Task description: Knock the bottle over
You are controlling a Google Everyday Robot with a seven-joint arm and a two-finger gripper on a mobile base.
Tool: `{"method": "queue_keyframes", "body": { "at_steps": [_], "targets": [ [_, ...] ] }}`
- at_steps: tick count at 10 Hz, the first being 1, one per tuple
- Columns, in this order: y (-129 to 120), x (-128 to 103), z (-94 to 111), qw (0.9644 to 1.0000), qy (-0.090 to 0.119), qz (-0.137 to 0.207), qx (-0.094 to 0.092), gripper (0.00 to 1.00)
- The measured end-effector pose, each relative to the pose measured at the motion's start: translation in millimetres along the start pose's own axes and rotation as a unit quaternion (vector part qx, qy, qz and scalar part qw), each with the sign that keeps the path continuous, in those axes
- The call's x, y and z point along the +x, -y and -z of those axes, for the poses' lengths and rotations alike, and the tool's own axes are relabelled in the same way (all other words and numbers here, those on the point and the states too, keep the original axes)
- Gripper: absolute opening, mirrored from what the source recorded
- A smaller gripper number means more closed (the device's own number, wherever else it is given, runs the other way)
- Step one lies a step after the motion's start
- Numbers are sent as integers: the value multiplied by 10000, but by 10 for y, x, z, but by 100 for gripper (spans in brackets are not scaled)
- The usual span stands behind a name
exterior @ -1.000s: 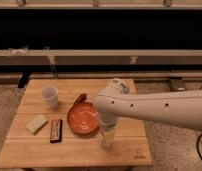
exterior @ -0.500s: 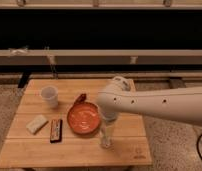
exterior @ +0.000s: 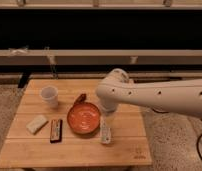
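The bottle [exterior: 106, 133] is a small pale shape on the wooden table [exterior: 69, 150], just right of the orange bowl [exterior: 84, 119]. It looks elongated toward the table's front edge; I cannot tell if it stands or lies. My gripper [exterior: 107, 116] hangs from the big white arm [exterior: 154, 95] that comes in from the right. It is directly above and behind the bottle, very close to its top. The arm's wrist hides where they meet.
A white cup [exterior: 49, 95] with no cap stands at the back left. A pale block [exterior: 37, 123] and a dark bar [exterior: 56, 129] lie left of the bowl. A reddish-brown object [exterior: 80, 98] lies behind the bowl. A dark wall with rails runs behind the table.
The arm's wrist has shifted slightly up and back. The pale bottle stays in about the same spot by the bowl.
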Motion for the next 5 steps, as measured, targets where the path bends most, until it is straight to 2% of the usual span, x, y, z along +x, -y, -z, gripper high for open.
{"method": "queue_keyframes", "body": {
  "at_steps": [2,5],
  "targets": [
    [103,61,-17,10000,-46,30,4,80],
    [172,-8,-60,9994,28,341,-27,80]
  ]
}}
